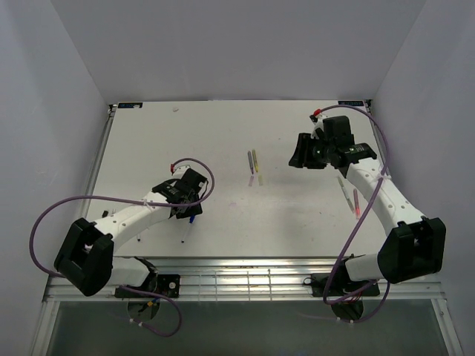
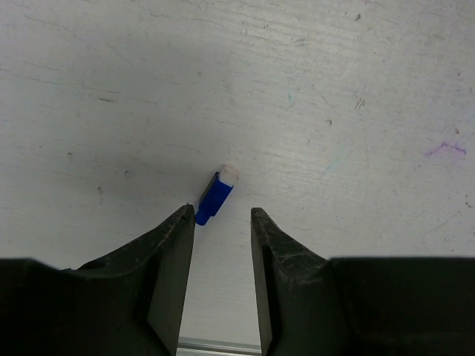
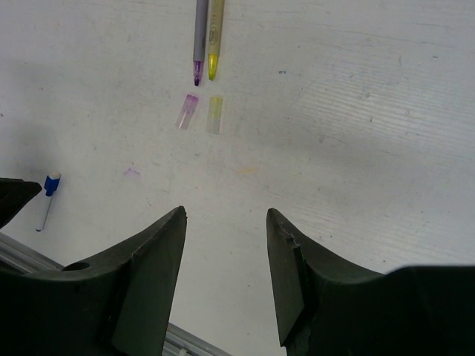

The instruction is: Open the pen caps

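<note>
Left fingers stand half open, just short of the blue pen cap. Slide them around it before squeezing. Right fingers gape wide, empty.

Two pens lie side by side, two caps just beyond their tips.

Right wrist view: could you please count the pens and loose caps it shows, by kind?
Uncapped pens: 2, the grey pen and the yellow pen.
Loose caps: 2, the pink cap and the yellow cap.
Capped pens: 1, the blue-capped pen.
Total: 5.
</note>
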